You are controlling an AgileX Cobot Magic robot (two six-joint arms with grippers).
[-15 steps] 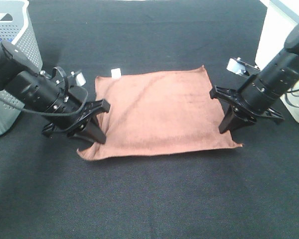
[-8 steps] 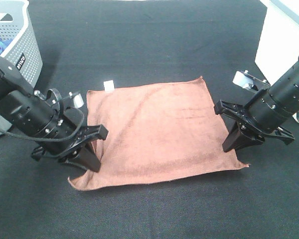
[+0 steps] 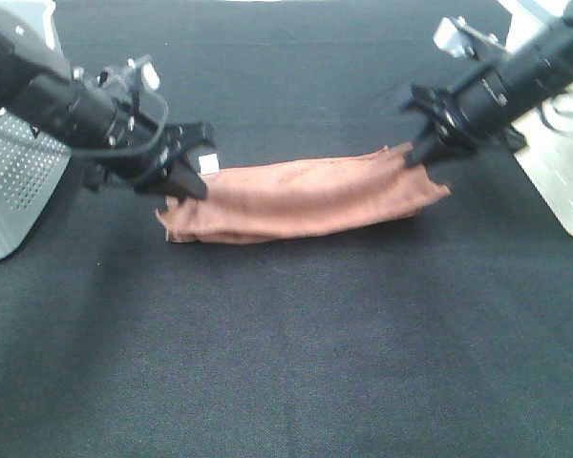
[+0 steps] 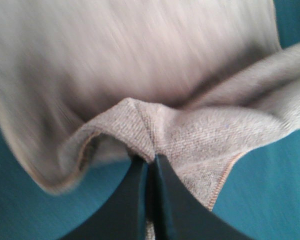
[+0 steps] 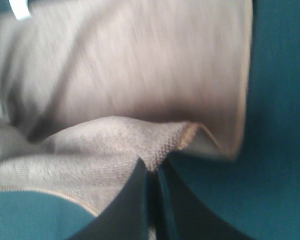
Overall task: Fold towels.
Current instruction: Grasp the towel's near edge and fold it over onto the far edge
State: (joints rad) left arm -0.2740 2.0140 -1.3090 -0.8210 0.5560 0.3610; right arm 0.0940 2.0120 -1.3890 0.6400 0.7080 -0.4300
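A rust-brown towel (image 3: pixel 301 198) lies doubled over on the black table, its near edge lifted and carried back over the far half. My left gripper (image 3: pixel 183 187) is shut on the towel's left corner (image 4: pixel 140 135). My right gripper (image 3: pixel 418 155) is shut on the right corner (image 5: pixel 157 145). Both hold their corners a little above the table near the far edge of the cloth. A small white tag (image 3: pixel 207 164) shows by the left gripper. In the wrist views the towel looks grey-beige and blurred.
A grey perforated basket (image 3: pixel 14 186) stands at the left edge, behind the left arm. A white box (image 3: pixel 563 162) stands at the right edge by the right arm. The black table (image 3: pixel 296 353) stretches towards the front.
Both grippers closed on the near corners, lifted them and carried them back over the towel. The flat towel is now folded in half along its length.
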